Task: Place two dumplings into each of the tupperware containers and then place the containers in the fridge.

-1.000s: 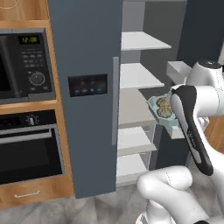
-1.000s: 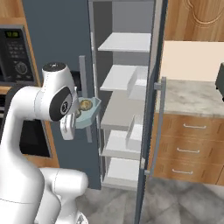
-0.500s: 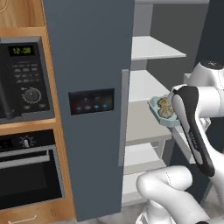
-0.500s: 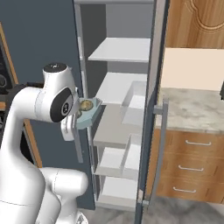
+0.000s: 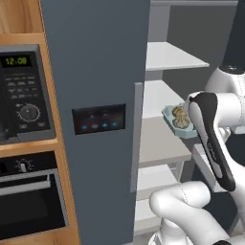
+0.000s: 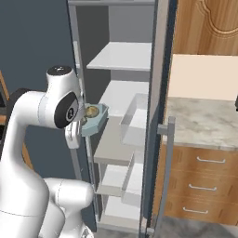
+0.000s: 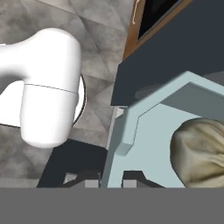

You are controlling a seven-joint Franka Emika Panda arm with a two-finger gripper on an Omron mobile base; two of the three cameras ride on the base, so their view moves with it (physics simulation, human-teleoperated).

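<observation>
As the tupperware container hung level at the open fridge, above its middle shelf, we noted 2 dumplings inside. The gripper was pinched narrowly on its rim wall. We judged the tray light, thin and slippery; an edge hold risks tipping.

White glossy arm, rounded bulky links, dark grey joint bands, black round joint cap.

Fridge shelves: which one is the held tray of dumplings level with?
The grey-looking middle shelf: the teal tupperware container hangs just above its front edge, below the two white shelves and above the lower ones.
</observation>
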